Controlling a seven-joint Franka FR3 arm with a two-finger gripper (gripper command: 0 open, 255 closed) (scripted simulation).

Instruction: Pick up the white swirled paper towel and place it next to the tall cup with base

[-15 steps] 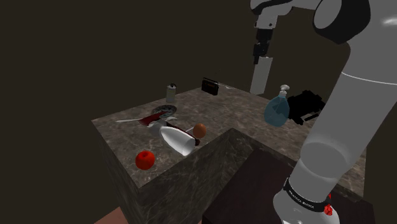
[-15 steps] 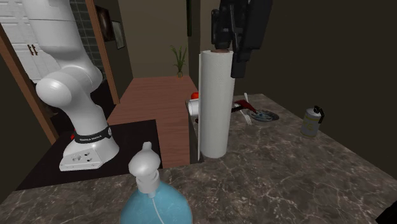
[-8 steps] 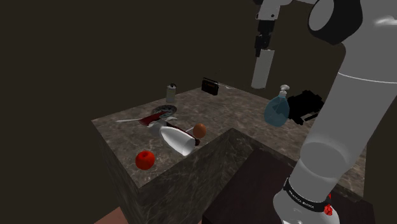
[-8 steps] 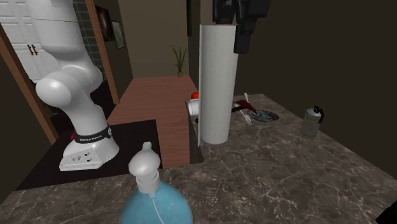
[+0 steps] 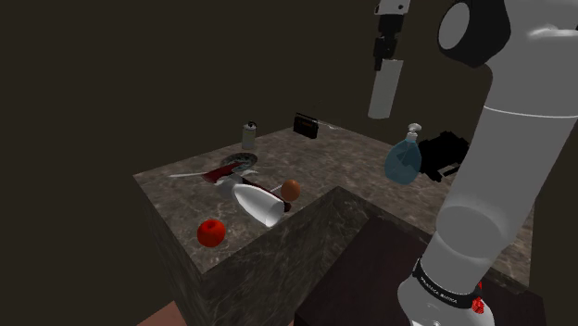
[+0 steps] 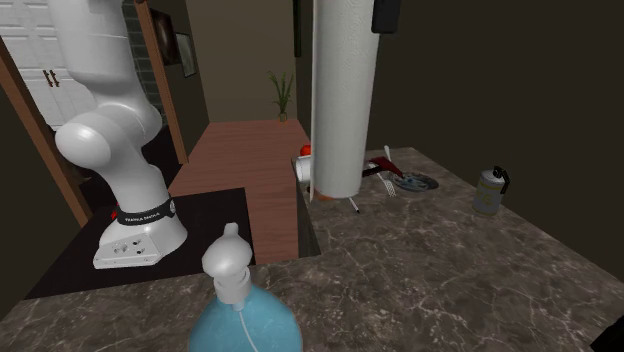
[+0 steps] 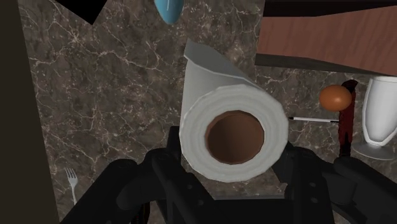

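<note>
High above the marble counter (image 6: pixel 430 270), your black gripper (image 5: pixel 384 54) is clamped on the top end of the white paper towel roll (image 5: pixel 383 93), which hangs upright, clear of the surface. Toward the shoulder view's near left, the white footed cup (image 5: pixel 257 202) sits beside a brown egg (image 5: pixel 290 189), well apart from the roll.

The paper towel (image 7: pixel 232 95) is white, the bottle (image 5: pixel 404 162) blue, the veined counter (image 6: pixel 430 270) grey-brown.

no text can be read. a black band (image 6: pixel 145 213) round the base of the arm (image 6: pixel 105 135) carries white lettering, too small to make out.
</note>
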